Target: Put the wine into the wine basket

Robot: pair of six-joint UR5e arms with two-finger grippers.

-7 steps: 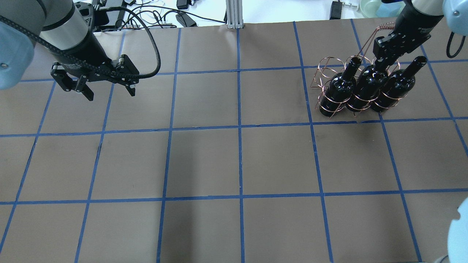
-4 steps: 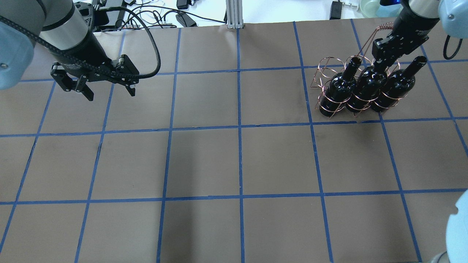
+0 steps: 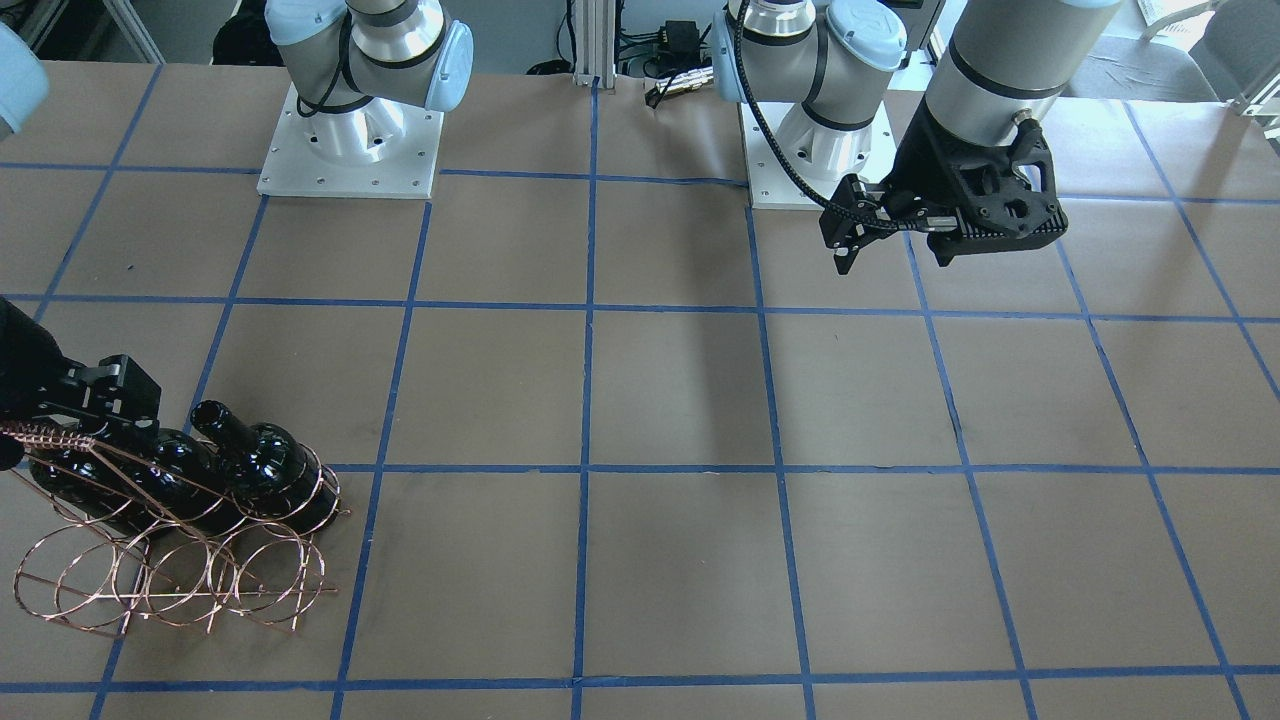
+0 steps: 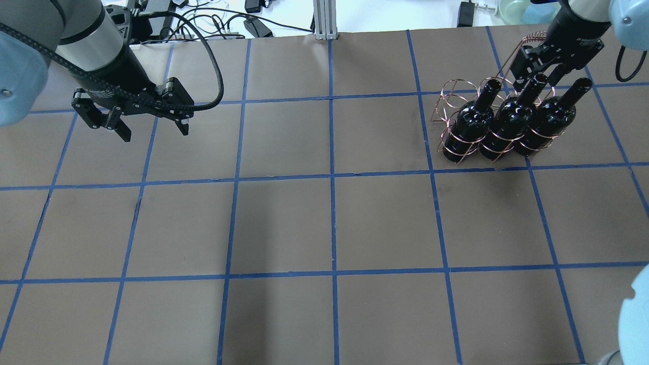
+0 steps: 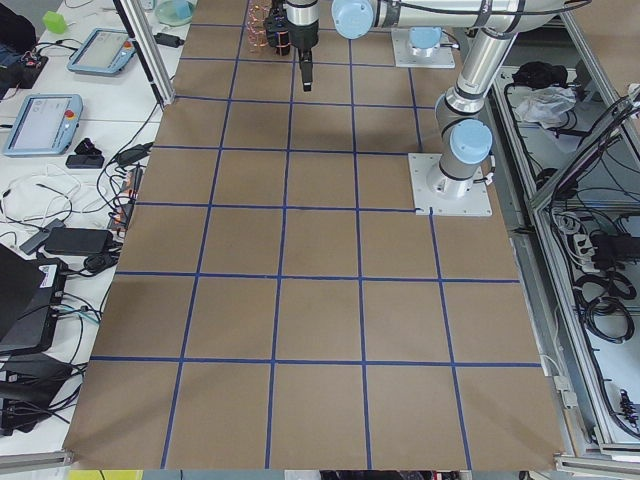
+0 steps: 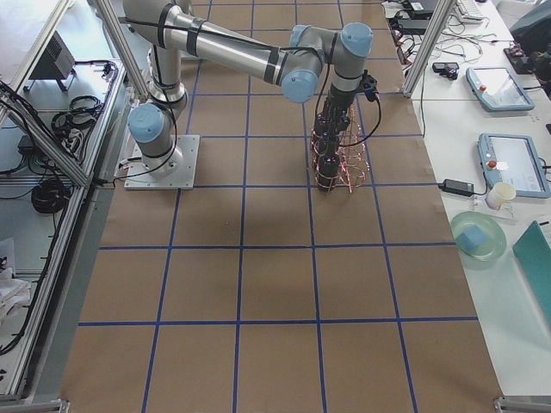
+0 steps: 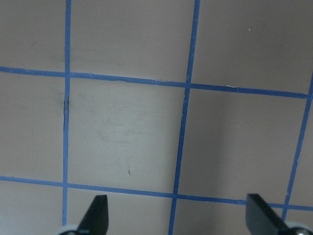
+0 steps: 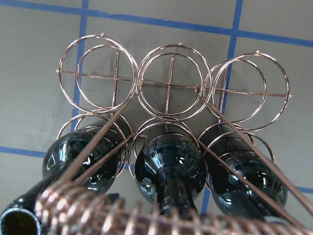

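Three glossy black wine bottles stand side by side in the near row of the copper wire basket (image 4: 456, 94) at the far right: left (image 4: 469, 126), middle (image 4: 509, 121), right (image 4: 547, 121). My right gripper (image 4: 536, 81) is open, its fingers either side of the top of the middle bottle's neck, next to the twisted handle (image 4: 535, 36). The right wrist view looks down on the bottles (image 8: 168, 166), the empty rings (image 8: 171, 78) and the handle coil (image 8: 122, 210). My left gripper (image 4: 152, 129) is open and empty over bare table at the far left (image 7: 178, 215).
The basket's far row of rings (image 3: 170, 580) holds nothing. Cables and devices (image 4: 213, 20) lie beyond the table's far edge beside an aluminium post (image 4: 324, 20). The arm bases (image 3: 350, 150) stand on the robot's side. Blue tape marks a grid on the brown table (image 4: 334, 223).
My right gripper has opened at the middle bottle; its neck and mouth now show below the fingers. The bottles, basket and left arm have hardly moved.
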